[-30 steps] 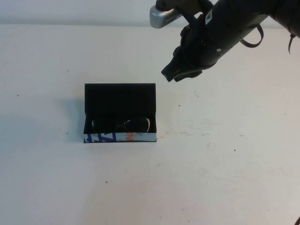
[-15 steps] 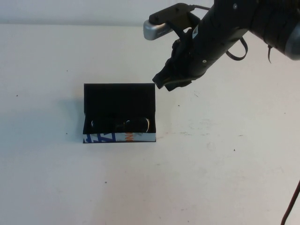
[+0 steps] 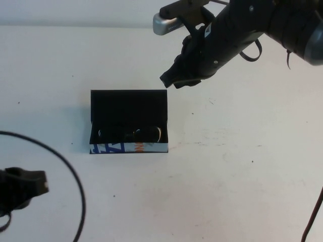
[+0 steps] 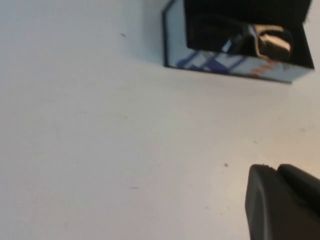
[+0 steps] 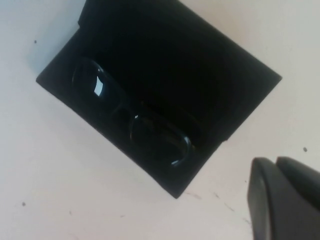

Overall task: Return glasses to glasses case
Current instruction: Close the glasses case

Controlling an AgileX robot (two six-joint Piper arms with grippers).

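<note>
The glasses case [image 3: 128,147] stands open at the table's middle left, its black lid [image 3: 128,103] raised behind it and its white printed front facing me. The dark glasses [image 3: 130,133] lie inside it. They also show in the left wrist view [image 4: 250,37] and the right wrist view [image 5: 135,117]. My right gripper [image 3: 174,80] hovers shut and empty just beyond the lid's far right corner; in its own view [image 5: 272,160] the fingers are pressed together. My left gripper [image 3: 43,184] is shut and empty at the near left, short of the case [image 4: 235,67].
The left arm's black cable [image 3: 75,171] loops over the table at the near left. The white table [image 3: 242,166] bears small dark specks and scuff marks to the right of the case.
My right gripper has moved a little left, closer to the lid's far right corner. My left arm and its cable have come into view at the near left.
</note>
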